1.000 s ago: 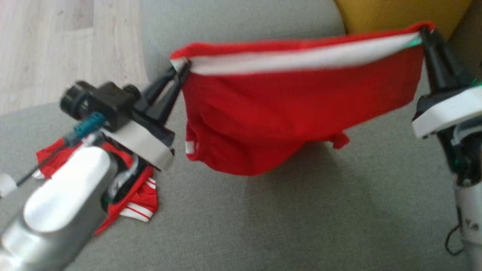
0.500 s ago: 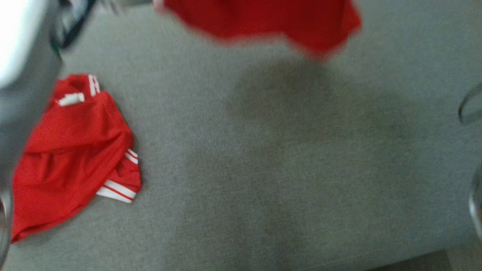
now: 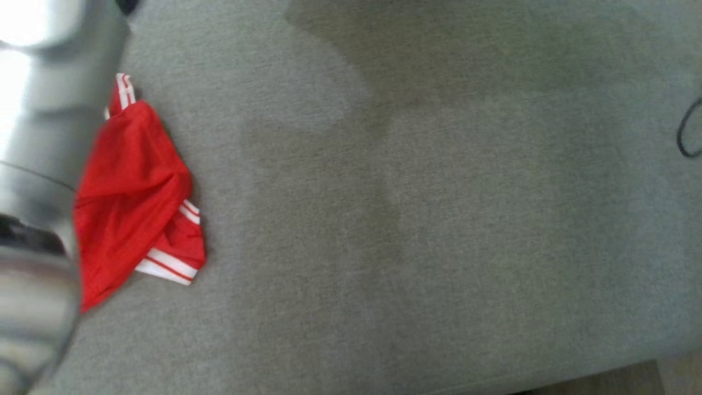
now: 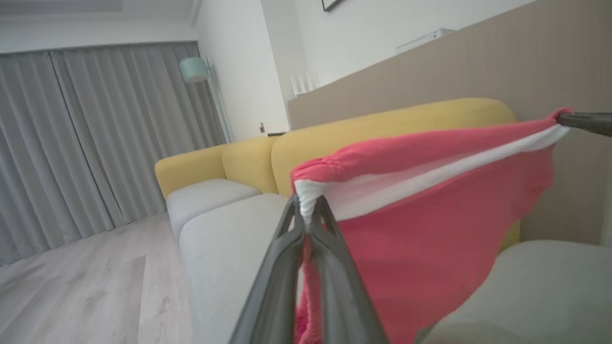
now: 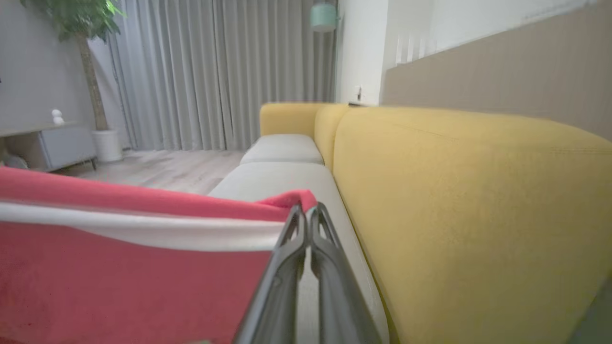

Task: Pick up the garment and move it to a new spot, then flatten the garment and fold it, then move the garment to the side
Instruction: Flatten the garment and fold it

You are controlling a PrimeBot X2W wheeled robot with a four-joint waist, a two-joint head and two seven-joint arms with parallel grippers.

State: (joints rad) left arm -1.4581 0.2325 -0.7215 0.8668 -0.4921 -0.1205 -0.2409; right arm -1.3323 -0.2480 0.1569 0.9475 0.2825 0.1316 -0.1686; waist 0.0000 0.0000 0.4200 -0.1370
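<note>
I have the left gripper (image 4: 306,214) clamped on one end of the red, white-banded cloth garment (image 4: 430,224). The right gripper (image 5: 306,216) pinches the other.

Head looks down on cushion (image 3: 439,219) — wrists (level) share garment (image 4: 430,229).

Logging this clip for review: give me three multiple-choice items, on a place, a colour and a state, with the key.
1. The crumpled red garment lies on: A a table; B the grey seat cushion; C a chair.
2. The sofa backrest is: A blue; B black; C yellow.
3. The held red shorts are: A stretched between left claw and right claw; B folded; C lying flat.
Key: B, head view shows it there; C, both wrist views; A, each claw is shut on a waistband corner.
</note>
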